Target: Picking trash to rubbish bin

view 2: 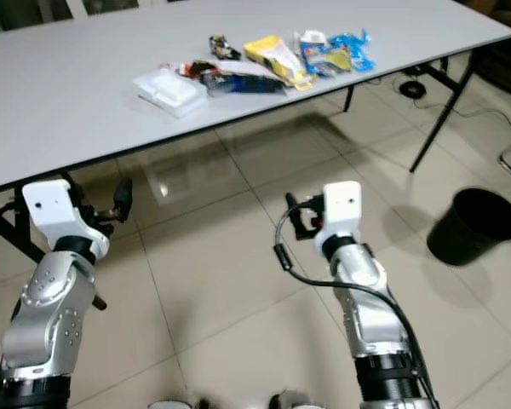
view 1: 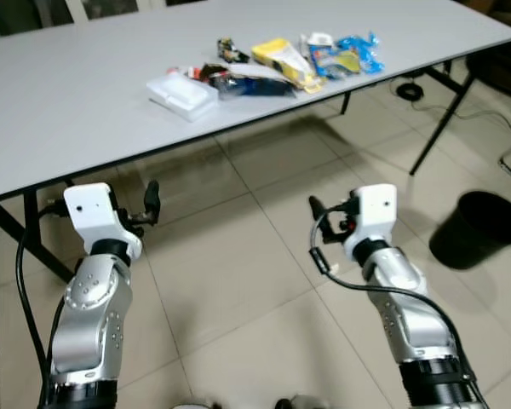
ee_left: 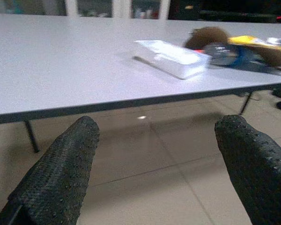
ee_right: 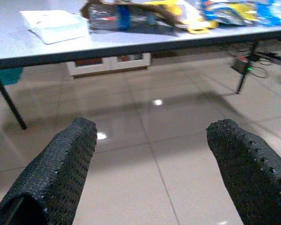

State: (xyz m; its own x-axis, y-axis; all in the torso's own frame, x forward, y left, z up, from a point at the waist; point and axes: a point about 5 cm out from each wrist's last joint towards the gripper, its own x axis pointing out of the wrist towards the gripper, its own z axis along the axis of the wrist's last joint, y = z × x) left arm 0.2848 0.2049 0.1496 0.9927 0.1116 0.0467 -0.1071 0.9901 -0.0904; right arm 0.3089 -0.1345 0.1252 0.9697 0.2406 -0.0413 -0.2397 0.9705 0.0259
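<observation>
Grey table has trash on top; in front of its edge, left gripper and right gripper hang wide open, holding nothing.

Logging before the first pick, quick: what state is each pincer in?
Left pincer: open, holding nothing.
Right pincer: open, holding nothing.

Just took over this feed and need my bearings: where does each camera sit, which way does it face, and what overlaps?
Left and right eye views: on the head, looking forward and down at the grey table, both silver arms, the left gripper and right gripper.
Left wrist view: along its open black fingers toward the white plastic box.
Right wrist view: along its open fingers toward the table edge.
Shared: the box and the colourful wrapper pile; the black round bin stands right.
</observation>
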